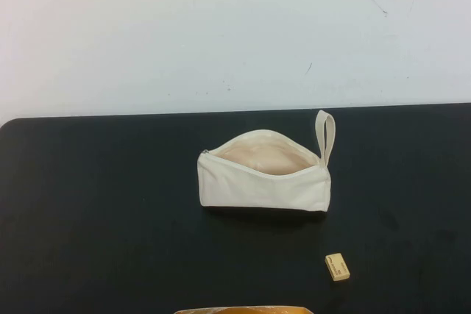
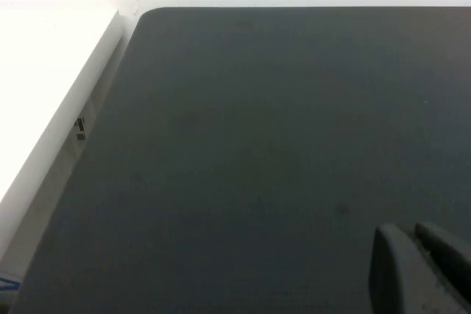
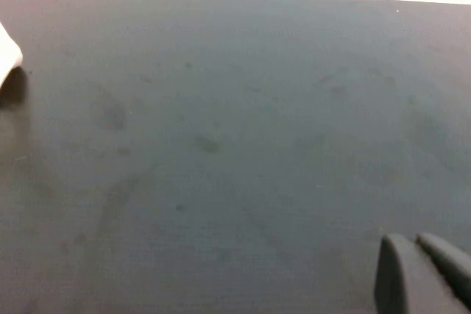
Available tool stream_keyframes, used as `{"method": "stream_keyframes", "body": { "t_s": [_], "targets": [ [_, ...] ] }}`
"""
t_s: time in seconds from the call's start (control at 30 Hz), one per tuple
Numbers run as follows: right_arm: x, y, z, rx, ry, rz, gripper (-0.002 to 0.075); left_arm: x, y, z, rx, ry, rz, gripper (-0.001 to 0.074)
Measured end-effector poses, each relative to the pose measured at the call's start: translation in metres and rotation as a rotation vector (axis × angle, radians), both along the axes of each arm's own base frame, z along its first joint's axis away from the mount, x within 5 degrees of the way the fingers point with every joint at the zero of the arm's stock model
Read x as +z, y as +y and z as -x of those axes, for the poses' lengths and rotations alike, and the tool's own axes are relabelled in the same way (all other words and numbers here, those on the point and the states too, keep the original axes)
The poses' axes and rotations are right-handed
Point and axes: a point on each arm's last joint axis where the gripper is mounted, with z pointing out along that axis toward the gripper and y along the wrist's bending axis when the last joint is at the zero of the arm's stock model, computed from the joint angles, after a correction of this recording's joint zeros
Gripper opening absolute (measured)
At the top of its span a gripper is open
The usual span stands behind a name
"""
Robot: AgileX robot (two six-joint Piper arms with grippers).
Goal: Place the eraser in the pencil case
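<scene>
Hovering over bare black tabletop near the table's left edge, the left gripper shows only as two grey fingertips at the corner of its own wrist view; they lie close together, closed on nothing. No task item lies under it, and a white surface borders the table there. Neither arm appears in the high view.

Pencil case: cream fabric pouch at mid-table, well away from both grippers, to the right of the left gripper's patch. Zip is open, mouth gapes upward, pale peach lining visible. Loop strap stands up at its right end.

Eraser: small pale-yellow block with faint print, lying flat on the table, apart from the pouch, nearer the robot and just right of the pouch's right end. Not in the case.

Right gripper: again only grey fingertips over scuffed black tabletop; closed on nothing. A white shape sits at that view's edge, unidentified.
</scene>
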Motion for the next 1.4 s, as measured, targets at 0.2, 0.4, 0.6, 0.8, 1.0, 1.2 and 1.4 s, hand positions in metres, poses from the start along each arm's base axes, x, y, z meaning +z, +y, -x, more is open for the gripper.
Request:
{"method": "stream_keyframes", "body": {
  "t_s": [0.2, 0.4, 0.6, 0.8, 1.0, 1.2, 1.4],
  "targets": [
    [0.0, 0.0, 0.0, 0.0, 0.0, 0.0, -0.0001, 0.0, 0.0, 0.0, 0.0, 0.0, 0.0, -0.0002],
    [0.0, 0.0, 0.0, 0.0, 0.0, 0.0, -0.0001, 0.0, 0.0, 0.0, 0.0, 0.0, 0.0, -0.0002],
    [0.0, 0.0, 0.0, 0.0, 0.0, 0.0, -0.0001, 0.0, 0.0, 0.0, 0.0, 0.0, 0.0, -0.0002],
    [0.0, 0.0, 0.0, 0.0, 0.0, 0.0, -0.0001, 0.0, 0.0, 0.0, 0.0, 0.0, 0.0, -0.0002],
    [0.0, 0.0, 0.0, 0.0, 0.0, 0.0, -0.0001, 0.0, 0.0, 0.0, 0.0, 0.0, 0.0, -0.0002],
    [0.0, 0.003, 0.0, 0.003, -0.002, -0.091, -0.0001, 0.0, 0.0, 0.0, 0.0, 0.0, 0.0, -0.0002],
    [0.004, 0.02, 0.0, -0.002, -0.004, -0.694, -0.0001, 0.0, 0.0, 0.0, 0.0, 0.0, 0.0, -0.0002]
  ]
}}
